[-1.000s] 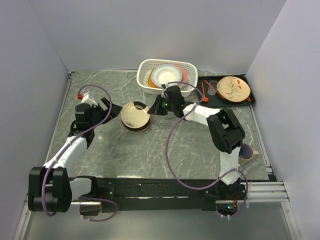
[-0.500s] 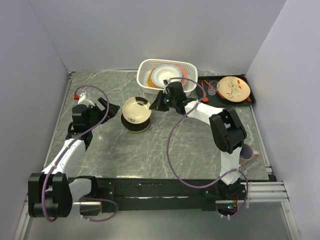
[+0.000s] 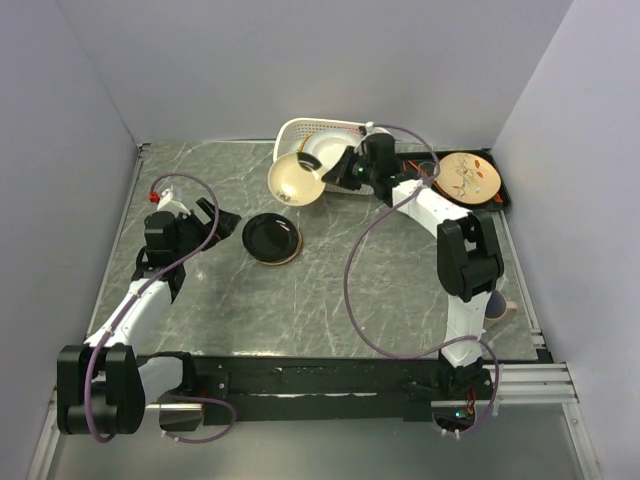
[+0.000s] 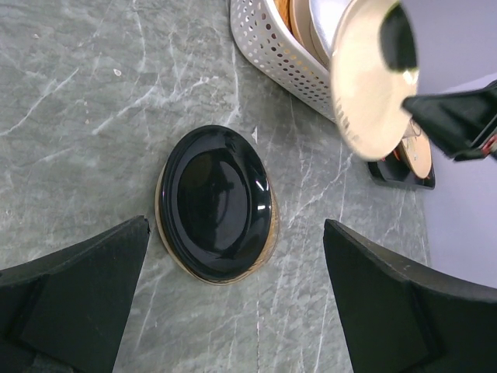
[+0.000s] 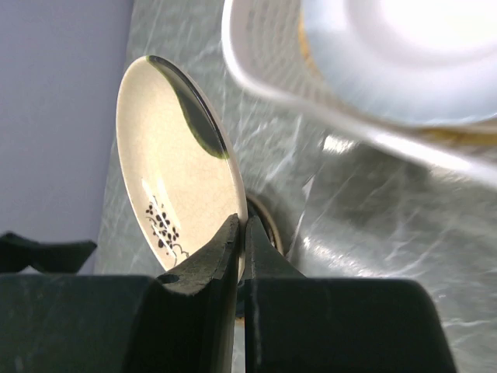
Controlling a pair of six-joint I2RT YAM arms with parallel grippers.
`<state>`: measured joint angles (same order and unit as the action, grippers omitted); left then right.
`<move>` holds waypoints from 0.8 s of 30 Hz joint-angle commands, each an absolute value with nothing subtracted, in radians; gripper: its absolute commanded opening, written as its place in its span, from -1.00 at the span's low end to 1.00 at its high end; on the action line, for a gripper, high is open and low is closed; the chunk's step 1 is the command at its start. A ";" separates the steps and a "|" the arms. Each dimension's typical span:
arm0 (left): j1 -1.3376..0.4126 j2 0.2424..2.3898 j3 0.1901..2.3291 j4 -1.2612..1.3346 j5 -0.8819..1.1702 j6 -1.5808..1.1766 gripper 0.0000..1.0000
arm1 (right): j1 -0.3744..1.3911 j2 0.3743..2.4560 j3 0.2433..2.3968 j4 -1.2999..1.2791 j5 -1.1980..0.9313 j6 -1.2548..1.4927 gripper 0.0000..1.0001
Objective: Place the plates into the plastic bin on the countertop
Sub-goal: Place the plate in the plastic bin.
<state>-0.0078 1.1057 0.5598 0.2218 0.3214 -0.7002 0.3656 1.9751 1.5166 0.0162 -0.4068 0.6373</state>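
Big change from a second ago: your right gripper (image 3: 335, 174) was down at the stack in the middle of the countertop (image 3: 300, 300), and now it's swung up and back with the cream plate (image 3: 296, 178) clear of the pile. That leaves the black plate (image 3: 272, 237) uncovered on top, with a tan plate's rim (image 4: 159, 214) peeking out underneath it. The right fingers are pressed tight on the cream plate's rim, right by a little dark leaf sprig printed on the face, and there's a dark smear along the upper rim. The plate is in the air, tipped up steeply on edge, hanging at the front-left corner of the plastic bin (image 3: 330, 125) and not inside it. The bin already has a white plate (image 3: 325, 148) leaning in it with others behind. Your left gripper (image 3: 217, 212) has barely budged, jaws spread wide, aimed at the black plate from the left.
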 commanded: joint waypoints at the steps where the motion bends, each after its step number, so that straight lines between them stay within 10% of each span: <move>1: -0.003 1.111 0.554 0.276 0.350 -0.698 0.99 | 0.304 1.947 1.624 0.028 -0.402 0.637 -1.00; 24: -0.003 1.141 0.549 0.287 0.367 -0.693 0.99 | 0.180 2.143 1.942 -0.069 -0.380 0.670 -1.00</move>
<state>-0.0071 1.1393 0.5446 0.2470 0.3447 -0.7006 0.2043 2.1403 1.8652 -0.0917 -0.3855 0.6571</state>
